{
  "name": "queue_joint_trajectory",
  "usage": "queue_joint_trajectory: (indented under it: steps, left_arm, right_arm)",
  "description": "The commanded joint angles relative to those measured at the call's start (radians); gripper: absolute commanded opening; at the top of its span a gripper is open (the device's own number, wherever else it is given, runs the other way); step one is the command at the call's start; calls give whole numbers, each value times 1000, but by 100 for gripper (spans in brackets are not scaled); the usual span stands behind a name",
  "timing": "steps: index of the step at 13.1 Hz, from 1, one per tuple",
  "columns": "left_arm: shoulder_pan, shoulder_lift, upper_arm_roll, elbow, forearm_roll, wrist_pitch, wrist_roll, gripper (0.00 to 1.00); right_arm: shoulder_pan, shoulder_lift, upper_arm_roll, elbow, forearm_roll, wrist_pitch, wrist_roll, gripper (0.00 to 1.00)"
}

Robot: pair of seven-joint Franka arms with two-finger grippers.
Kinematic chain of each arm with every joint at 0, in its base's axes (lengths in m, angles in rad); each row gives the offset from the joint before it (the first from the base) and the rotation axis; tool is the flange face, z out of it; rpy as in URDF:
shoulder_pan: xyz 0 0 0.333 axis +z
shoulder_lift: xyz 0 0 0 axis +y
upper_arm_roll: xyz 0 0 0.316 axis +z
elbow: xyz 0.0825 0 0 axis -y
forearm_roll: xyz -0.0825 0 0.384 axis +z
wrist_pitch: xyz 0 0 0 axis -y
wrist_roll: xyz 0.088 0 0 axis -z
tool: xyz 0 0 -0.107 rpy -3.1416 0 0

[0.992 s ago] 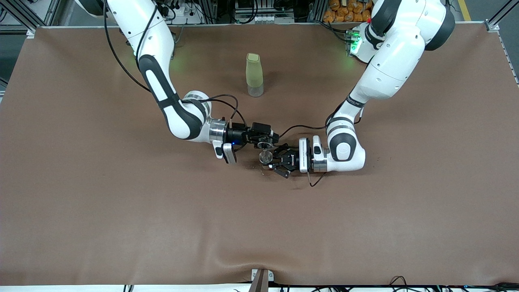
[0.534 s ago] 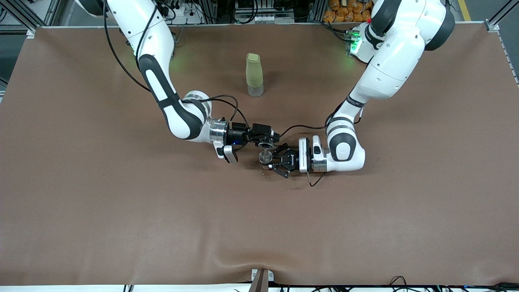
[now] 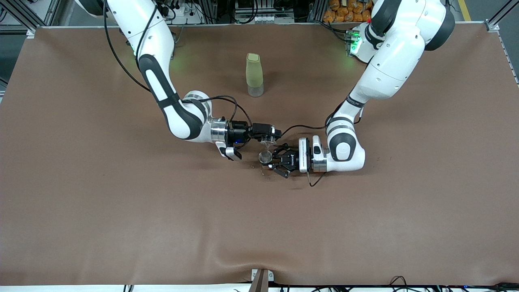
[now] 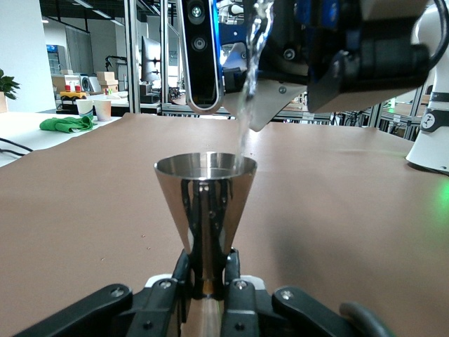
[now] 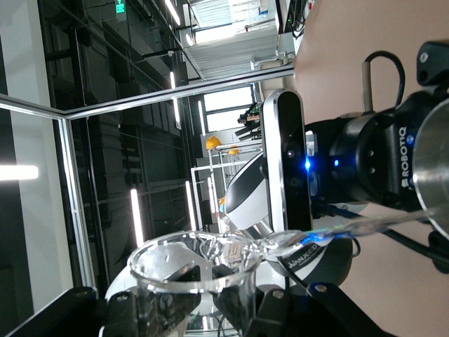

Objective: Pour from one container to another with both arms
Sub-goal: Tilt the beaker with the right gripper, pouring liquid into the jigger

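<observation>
Water [image 4: 247,91] streams from the clear glass beaker [image 5: 193,270] clamped in the right tool [image 3: 265,136], straight down into the steel jigger [image 4: 205,203] pinched upright by the left tool [image 3: 272,161] just below.

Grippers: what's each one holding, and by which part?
Left gripper: steel jigger, fingers clamped on its narrow waist. Right gripper: clear glass cup, tipped and pouring, gripped around its body.

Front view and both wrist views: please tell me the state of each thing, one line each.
Left hand: shut on metal jigger.
Metal jigger: upright, receiving liquid.
Right hand: shut on clear glass.
Clear glass: tipped, pouring.
Green bottle: upright on table, untouched.
</observation>
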State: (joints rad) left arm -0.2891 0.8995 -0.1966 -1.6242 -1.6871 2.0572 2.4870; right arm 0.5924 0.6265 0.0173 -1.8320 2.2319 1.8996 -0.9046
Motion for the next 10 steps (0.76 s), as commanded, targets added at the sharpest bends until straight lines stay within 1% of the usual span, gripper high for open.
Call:
queue_joint_trajectory:
  steps: [1, 5, 8, 10]
  left_arm:
    - [7, -2, -3, -2, -14, -14, 27, 0]
    - [5, -4, -3, 0, -14, -14, 26, 0]
    - [5, -4, -3, 0, -14, -14, 23, 0]
    - [5, -4, -3, 0, -14, -14, 24, 0]
  right_arm:
    - [-19, -16, 9, -7, -23, -14, 73, 0]
    - [-36, -14, 9, -1, -23, -24, 79, 0]
    - [-55, -1, 9, 25, -23, -24, 78, 0]
    - [-49, -1, 9, 30, -21, -22, 91, 0]
